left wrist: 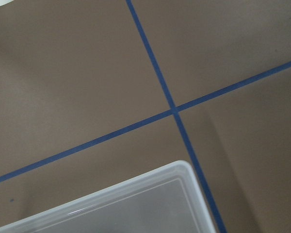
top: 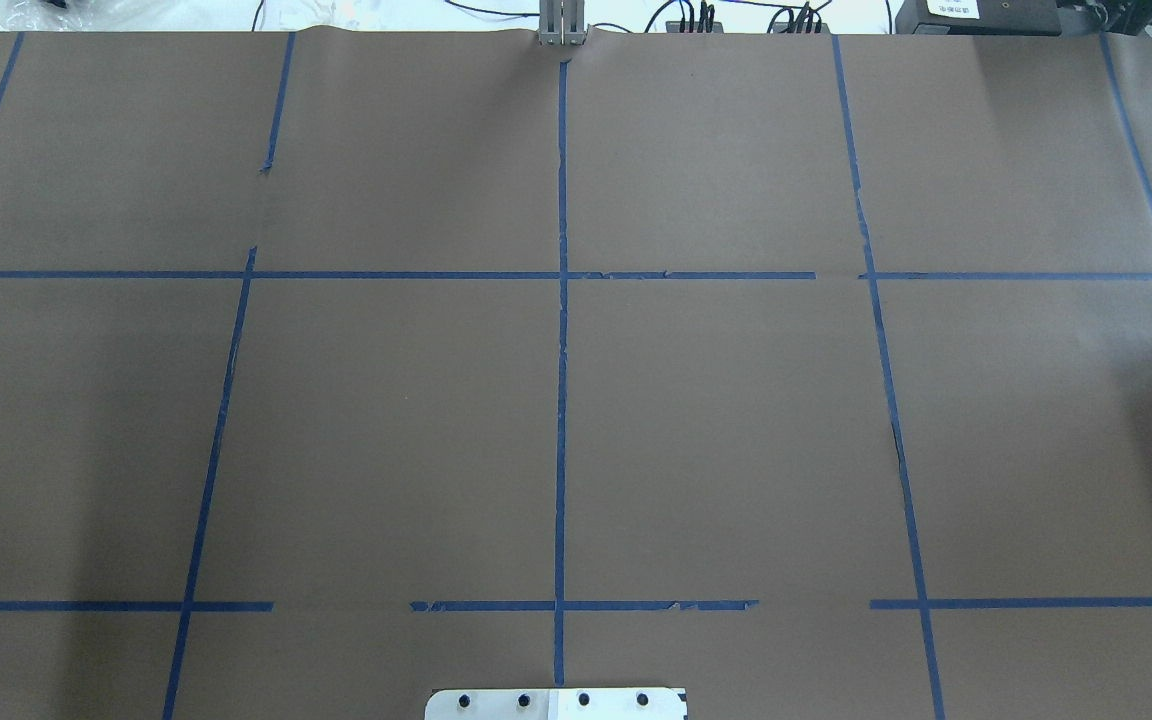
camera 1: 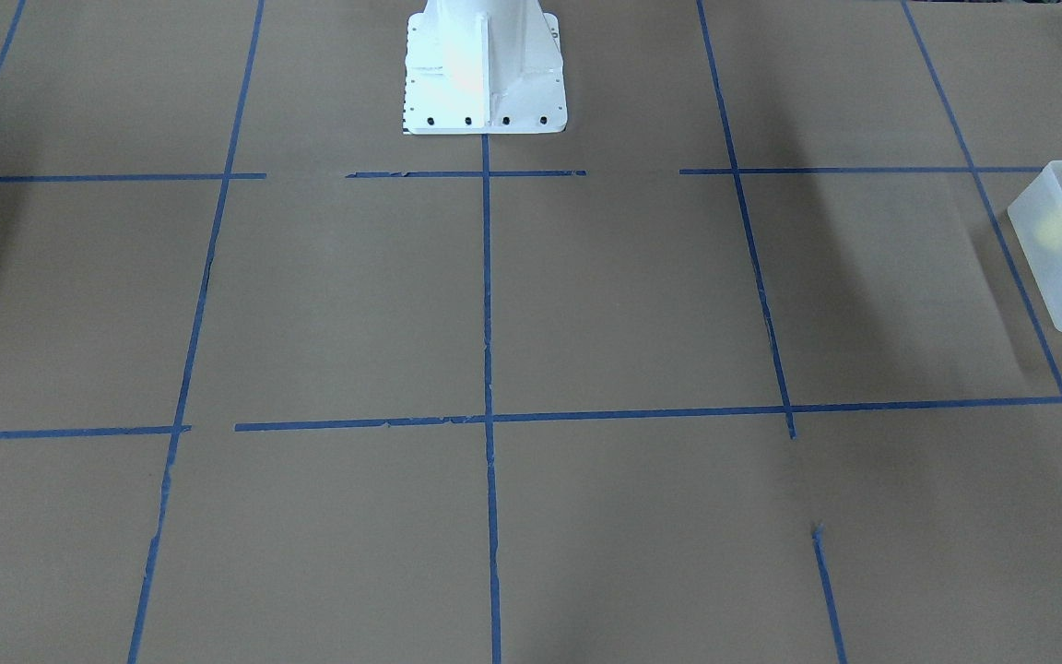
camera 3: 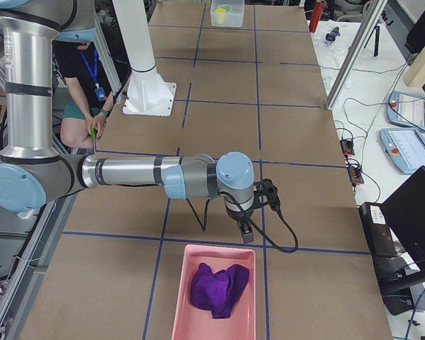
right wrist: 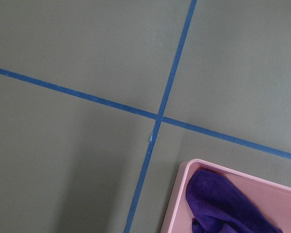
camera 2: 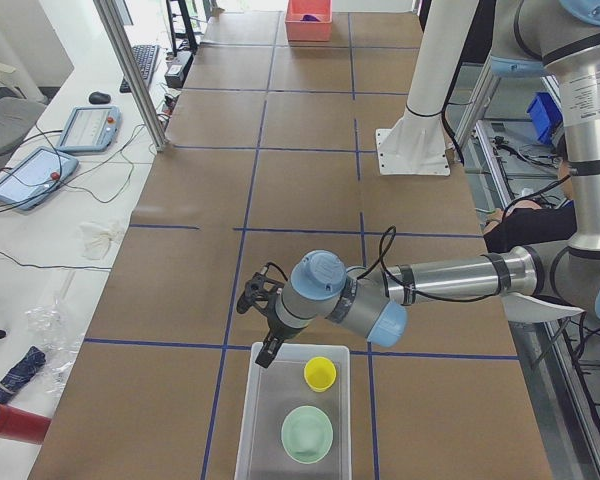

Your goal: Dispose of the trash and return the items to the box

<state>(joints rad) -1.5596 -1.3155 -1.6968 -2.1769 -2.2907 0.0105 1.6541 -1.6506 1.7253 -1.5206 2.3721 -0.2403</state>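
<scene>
- At the table's left end, my left gripper (camera 2: pixel 267 352) hangs just above the inner rim of the box (camera 2: pixel 252 425). Only the side camera catches it, so I cannot tell how wide the jaws stand or whether they carry anything
- At the opposite end, my right gripper (camera 3: pixel 248 232) hovers just over the rim of a pink tray (camera 3: pixel 178 301). Its opening cannot be read either
- Inside the box lie the yellow cup (camera 2: pixel 320 373), nearest the gripper, and the mint-green bowl (camera 2: pixel 307 433) just beyond it. Both look returned, so I judge the task all but done
- The purple cloth (camera 3: pixel 218 289) sits bunched in the pink tray
- Risk: a low or sideways retreat of my left arm could clip the light box's rim and drag or tip it, spilling the cup
- Risk: the cable (camera 3: pixel 283 230) looping off my right wrist hangs near the tray's corner and could snag it
- Around: the table (top: pixel 386 430), papered brown and gridded with blue tape (top: pixel 561 400); a white column (camera 3: pixel 145 64) mid-table; an operator (camera 3: pixel 85 85) crouched beside it. The containers' own rims are the only obstacles I see near either gripper
</scene>
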